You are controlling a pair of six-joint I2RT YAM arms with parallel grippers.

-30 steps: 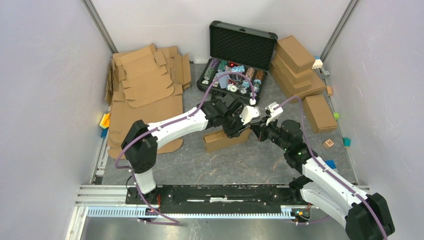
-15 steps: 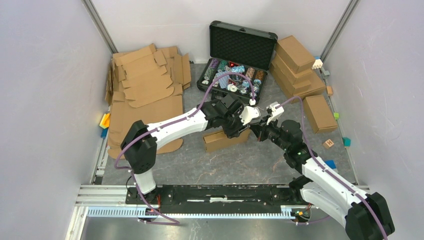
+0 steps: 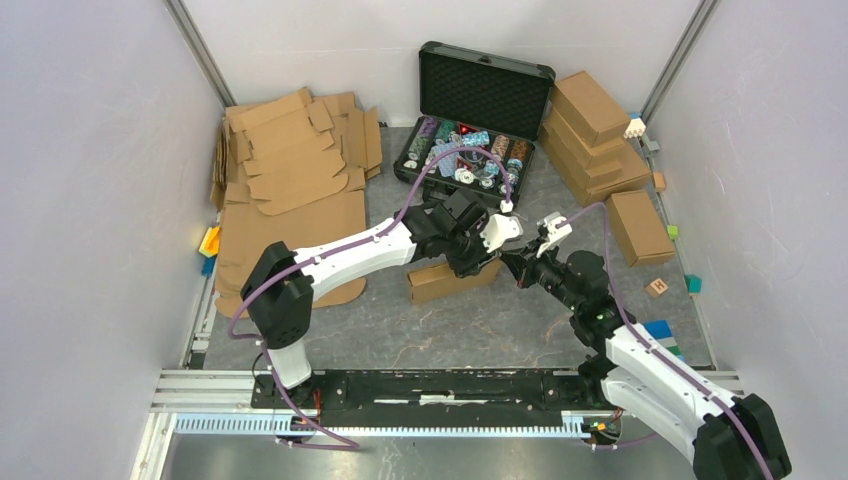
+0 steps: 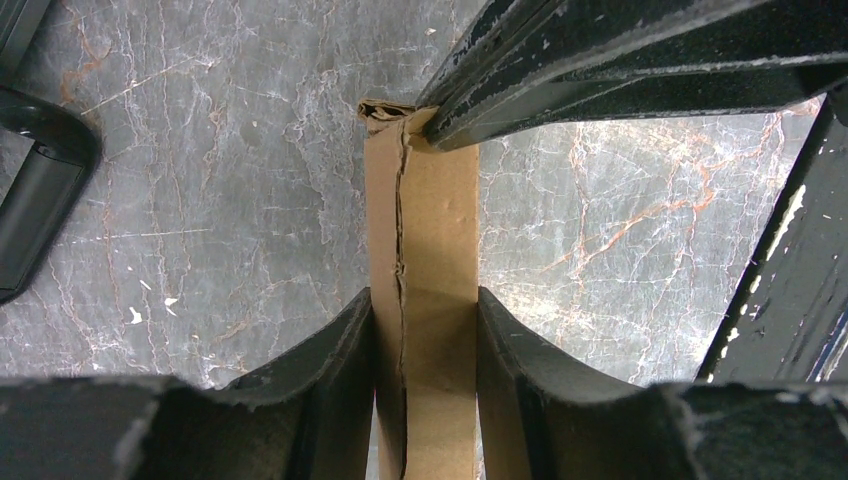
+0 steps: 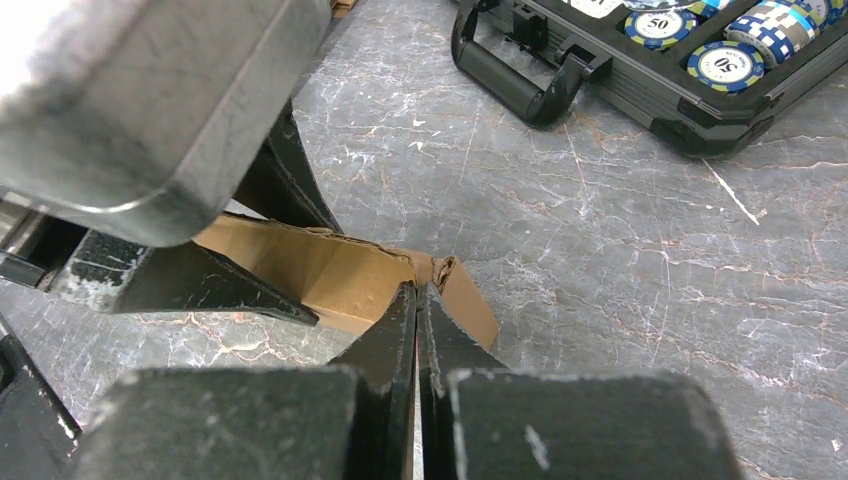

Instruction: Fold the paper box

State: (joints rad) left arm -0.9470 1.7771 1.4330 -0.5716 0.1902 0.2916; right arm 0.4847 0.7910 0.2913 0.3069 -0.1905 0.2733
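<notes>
The paper box (image 3: 440, 281) stands on its long edge on the grey table, folded into a narrow brown slab. My left gripper (image 3: 478, 262) comes down over its right half and is shut on it. In the left wrist view both pads press the box (image 4: 425, 230) at its two faces, the gripper (image 4: 425, 320) straddling its top edge. My right gripper (image 3: 508, 262) is shut with nothing between its fingers. Its tips (image 5: 417, 295) touch the crumpled end corner of the box (image 5: 330, 270). The right gripper's fingers (image 4: 600, 60) show at the far end in the left wrist view.
An open black case of poker chips (image 3: 480, 110) sits just behind the arms. Flat cardboard blanks (image 3: 290, 170) lie at the back left. Finished brown boxes (image 3: 595, 130) are stacked at the back right, one more (image 3: 638, 226) beside them. Small coloured blocks (image 3: 657, 287) lie near the right wall.
The right arm has shifted only very slightly to the right, its tips staying at the box's end. The left arm and the box have hardly moved.
</notes>
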